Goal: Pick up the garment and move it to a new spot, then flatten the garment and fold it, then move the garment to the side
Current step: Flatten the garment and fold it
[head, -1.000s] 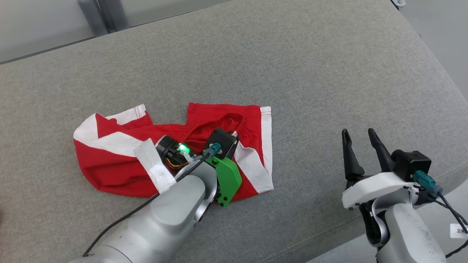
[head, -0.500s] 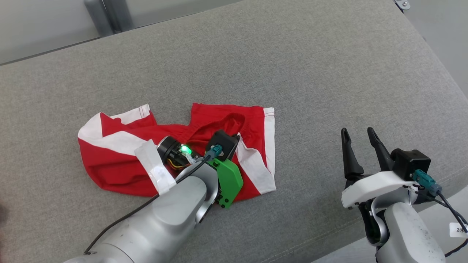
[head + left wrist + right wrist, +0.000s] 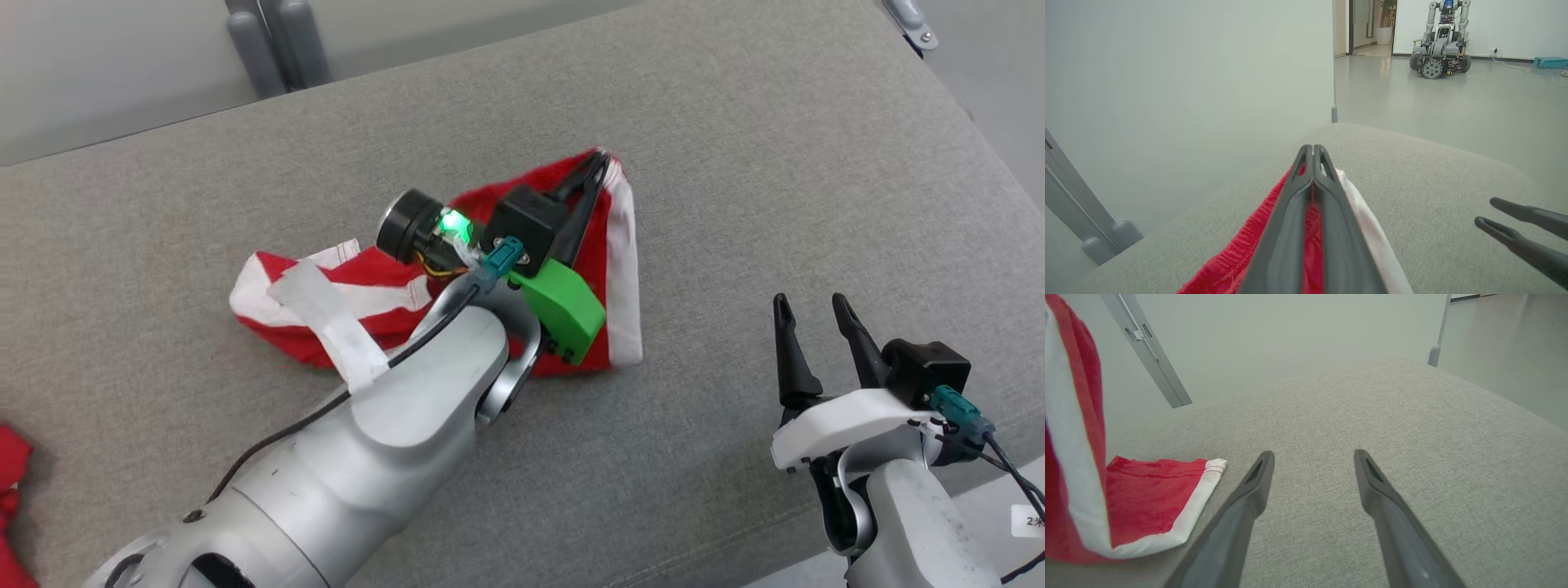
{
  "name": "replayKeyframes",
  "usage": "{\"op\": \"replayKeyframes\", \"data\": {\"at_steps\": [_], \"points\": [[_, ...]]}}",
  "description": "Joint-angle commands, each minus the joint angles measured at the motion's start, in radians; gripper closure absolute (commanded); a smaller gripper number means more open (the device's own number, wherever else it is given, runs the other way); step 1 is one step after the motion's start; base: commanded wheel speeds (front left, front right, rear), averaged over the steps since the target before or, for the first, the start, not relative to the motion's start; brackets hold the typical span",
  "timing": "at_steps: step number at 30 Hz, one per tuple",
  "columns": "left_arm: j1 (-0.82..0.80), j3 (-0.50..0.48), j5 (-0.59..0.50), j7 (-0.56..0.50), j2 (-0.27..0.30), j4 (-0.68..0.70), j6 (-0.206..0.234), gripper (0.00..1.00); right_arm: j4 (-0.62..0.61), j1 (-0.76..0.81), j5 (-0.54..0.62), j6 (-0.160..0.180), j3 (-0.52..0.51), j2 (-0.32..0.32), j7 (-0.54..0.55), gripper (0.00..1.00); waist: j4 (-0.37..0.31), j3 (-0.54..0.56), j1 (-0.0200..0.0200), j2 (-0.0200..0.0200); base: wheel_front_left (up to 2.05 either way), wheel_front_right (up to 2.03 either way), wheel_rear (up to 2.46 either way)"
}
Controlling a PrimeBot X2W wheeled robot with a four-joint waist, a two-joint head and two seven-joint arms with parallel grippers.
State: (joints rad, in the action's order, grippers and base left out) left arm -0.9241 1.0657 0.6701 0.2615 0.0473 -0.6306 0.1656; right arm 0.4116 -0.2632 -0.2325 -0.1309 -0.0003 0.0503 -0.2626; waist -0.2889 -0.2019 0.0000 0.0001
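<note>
Slippage is the risk: the garment (image 3: pixel 622 269), mid-frame on the couch (image 3: pixel 735 163), hangs by one edge pinched in the left gripper (image 3: pixel 600 159), and its trailing bulk could tug it free; the right gripper (image 3: pixel 808 306) sits spread at lower right

soft, even light is falling from above, leaving only a faint shadow lying under the left gripper (image 3: pixel 598 159) and its forearm on the grey cushion (image 3: pixel 775 163). a green lamp (image 3: pixel 451 222) just behind that gripper is glowing and blooming into glare. the garment (image 3: pixel 624 245) is smearing slightly at its fingertips. in the left wrist view the fingers are going soft near the lens, and beyond their tips the floor (image 3: pixel 1453 102) is gleaming. left of the right gripper (image 3: pixel 1313 453), hanging cloth is blurring.
</note>
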Motion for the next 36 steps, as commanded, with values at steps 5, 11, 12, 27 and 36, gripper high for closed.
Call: {"op": "replayKeyframes", "data": {"at_steps": [5, 11, 12, 27, 36], "points": [[0.066, -0.200, -0.114, 0.003, 0.006, 0.147, 0.039, 1.00, 0.003, 0.021, 0.005, 0.000, -0.008, 0.001, -0.003, 0.00, 0.052, 0.046, 0.0000, -0.0001, 0.00, 0.00, 0.00], [0.186, -0.376, -0.181, 0.003, 0.027, 0.152, 0.015, 1.00, 0.001, 0.037, 0.010, 0.000, -0.029, 0.002, -0.003, 0.00, 0.119, 0.063, 0.0000, -0.0001, 0.00, 0.00, 0.00], [0.207, -0.395, -0.190, 0.003, 0.031, 0.146, 0.009, 1.00, 0.001, 0.039, 0.011, 0.000, -0.033, 0.001, -0.003, 0.00, 0.130, 0.064, 0.0000, -0.0001, 0.00, 0.00, 0.00], [0.551, -0.697, -0.267, 0.003, 0.085, 0.053, -0.015, 1.00, 0.005, 0.049, 0.029, 0.000, -0.038, 0.002, -0.003, 0.00, 0.214, 0.096, 0.0000, -0.0001, 0.00, 0.00, 0.00], [0.646, -0.820, -0.307, 0.003, 0.067, -0.048, -0.022, 0.71, 0.014, 0.075, 0.037, 0.000, -0.021, 0.002, -0.003, 0.00, 0.203, 0.144, 0.0000, -0.0001, 0.00, 0.00, 0.00]]}}
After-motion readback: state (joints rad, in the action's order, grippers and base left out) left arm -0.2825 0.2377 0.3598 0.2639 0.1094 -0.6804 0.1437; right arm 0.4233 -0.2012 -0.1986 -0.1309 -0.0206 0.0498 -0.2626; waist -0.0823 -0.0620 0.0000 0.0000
